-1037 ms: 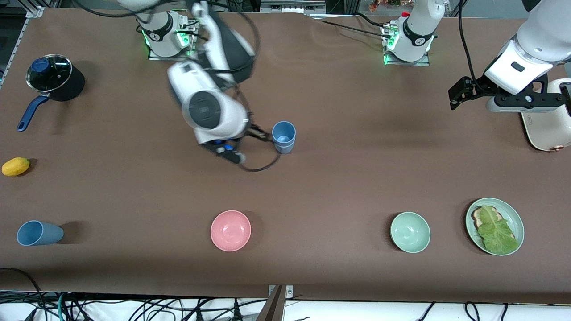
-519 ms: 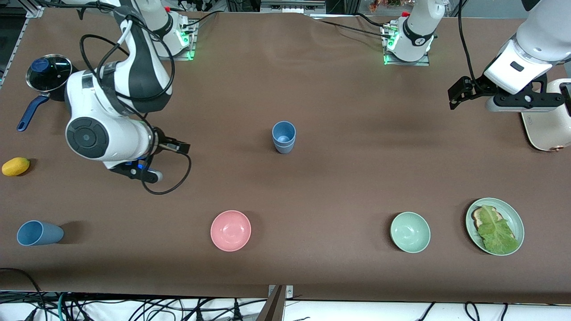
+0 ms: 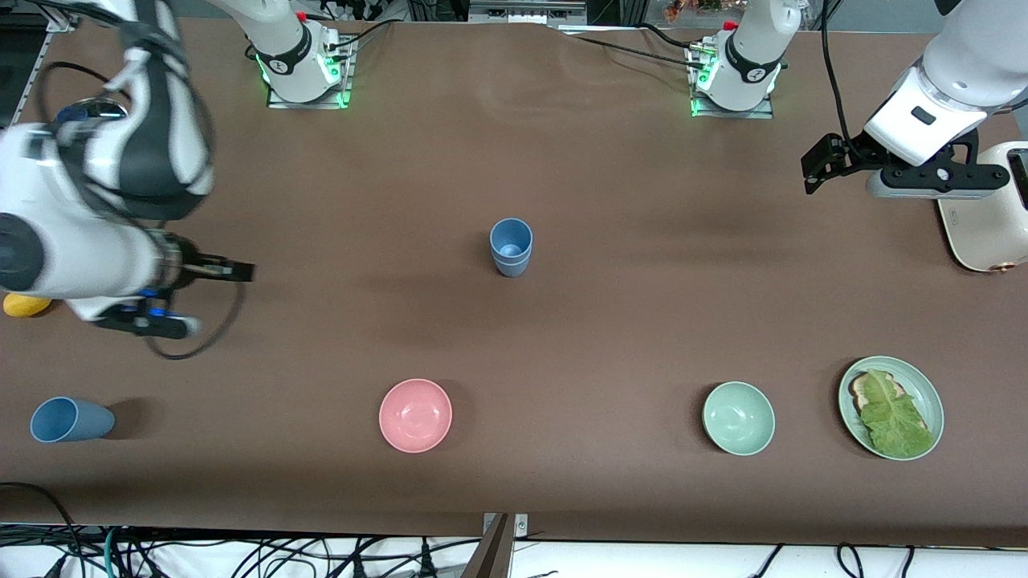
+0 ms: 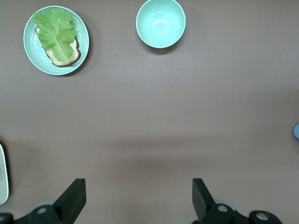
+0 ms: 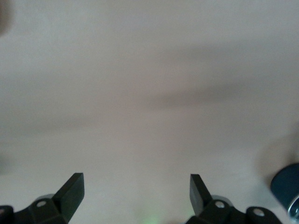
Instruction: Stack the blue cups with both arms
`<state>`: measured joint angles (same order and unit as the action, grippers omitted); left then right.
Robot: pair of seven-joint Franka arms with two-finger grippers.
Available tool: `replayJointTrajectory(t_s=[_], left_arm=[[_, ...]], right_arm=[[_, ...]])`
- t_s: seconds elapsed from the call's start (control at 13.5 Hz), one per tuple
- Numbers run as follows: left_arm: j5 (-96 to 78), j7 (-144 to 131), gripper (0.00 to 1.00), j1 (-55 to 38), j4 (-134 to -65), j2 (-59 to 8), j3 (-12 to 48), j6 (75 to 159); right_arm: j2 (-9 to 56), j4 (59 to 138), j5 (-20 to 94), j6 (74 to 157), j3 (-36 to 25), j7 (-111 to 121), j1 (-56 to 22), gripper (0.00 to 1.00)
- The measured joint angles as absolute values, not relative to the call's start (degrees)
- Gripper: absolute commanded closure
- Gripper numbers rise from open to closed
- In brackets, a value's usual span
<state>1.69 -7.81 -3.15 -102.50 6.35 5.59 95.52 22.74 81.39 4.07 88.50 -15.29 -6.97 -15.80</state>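
Two blue cups (image 3: 511, 247) stand nested and upright in the middle of the table. Another blue cup (image 3: 71, 420) lies on its side close to the front edge, toward the right arm's end. My right gripper (image 3: 141, 319) hangs open over bare table toward that same end, well away from both; its fingers (image 5: 70, 191) have nothing between them. My left gripper (image 3: 936, 178) waits open over the table at the left arm's end, its fingers (image 4: 74, 196) also with nothing between them. The nested cups' rim just shows in the left wrist view (image 4: 296, 131).
A pink bowl (image 3: 415, 415), a green bowl (image 3: 738, 418) and a green plate (image 3: 923, 389) with toast and lettuce line the front edge. A white appliance (image 3: 984, 233) sits beside the left gripper. A lidded pot (image 3: 96, 112) and a yellow fruit (image 3: 22, 306) are partly hidden by the right arm.
The right arm has swung away from the nested cups to its own end of the table, gripper still open. The left arm has shifted only slightly.
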Motion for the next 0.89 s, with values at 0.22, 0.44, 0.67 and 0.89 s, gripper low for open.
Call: replayJointTrajectory(t_s=[0.22,0.44,0.67,0.89], left_arm=[[1.7,-7.8,0.0,-3.2,-102.4,6.3,5.6,95.4],[1.7,-7.8,0.0,-3.1,-102.3,6.3,5.6,95.3],[1.7,-7.8,0.0,-3.1,-102.3,6.3,5.6,95.3],[1.7,-7.8,0.0,-3.1,-102.3,6.3,5.6,95.3]], right_arm=[[12.5,89.7,0.3,95.1,-9.9,-2.9,-10.2,0.0],[0.6,96.4,-0.3,93.4,-5.1,-2.3,-4.7,0.0],[-3.6,98.8,0.1,92.3,-1.9,-1.6,-0.4,0.0],[-1.9,98.9,0.1,92.6,-1.0,-1.6,-0.3,0.0]])
